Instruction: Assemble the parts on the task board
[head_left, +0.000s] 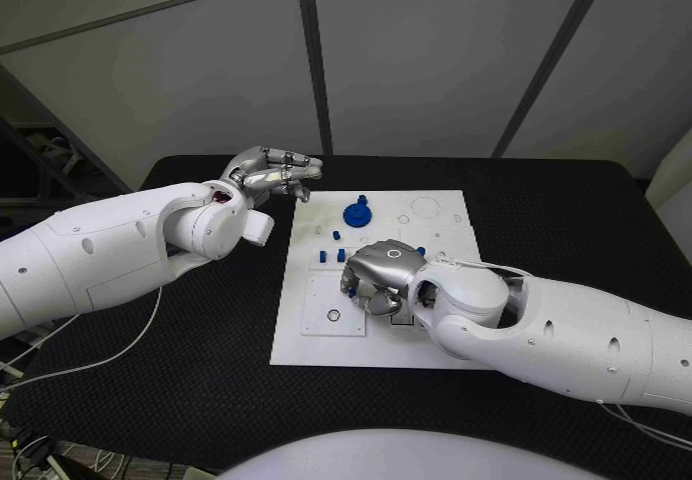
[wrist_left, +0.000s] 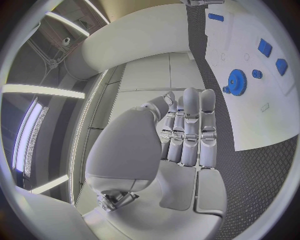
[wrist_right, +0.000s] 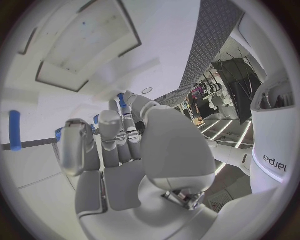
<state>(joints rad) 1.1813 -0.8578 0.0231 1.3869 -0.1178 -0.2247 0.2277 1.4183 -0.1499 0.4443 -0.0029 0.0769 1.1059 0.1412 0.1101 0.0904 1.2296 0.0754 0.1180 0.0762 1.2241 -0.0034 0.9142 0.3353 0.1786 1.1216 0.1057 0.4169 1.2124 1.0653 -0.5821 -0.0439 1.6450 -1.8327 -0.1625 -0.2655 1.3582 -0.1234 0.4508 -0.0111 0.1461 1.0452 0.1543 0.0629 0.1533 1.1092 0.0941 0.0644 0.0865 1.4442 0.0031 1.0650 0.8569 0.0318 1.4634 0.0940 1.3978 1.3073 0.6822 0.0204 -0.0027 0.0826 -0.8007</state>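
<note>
The white task board (head_left: 433, 215) lies in the middle of the black table. A blue gear (head_left: 356, 213) (wrist_left: 236, 81) stands on its far part, with small blue parts (head_left: 335, 235) (wrist_left: 257, 74) close by. My right hand (head_left: 378, 278) (wrist_right: 119, 145) hangs low over the board's middle, fingers curled down. A small blue part (wrist_right: 120, 99) is pinched between its thumb and a fingertip. My left hand (head_left: 274, 172) (wrist_left: 187, 135) is raised beside the board's far left corner. Its fingers are curled together and hold nothing.
Two blue blocks (head_left: 323, 256) (wrist_left: 265, 47) stand side by side just left of my right hand. A blue peg (wrist_right: 15, 130) sits on the board near that hand. A round hole (head_left: 333, 315) marks the board's near left plate. Black table (head_left: 202, 330) surrounds the board.
</note>
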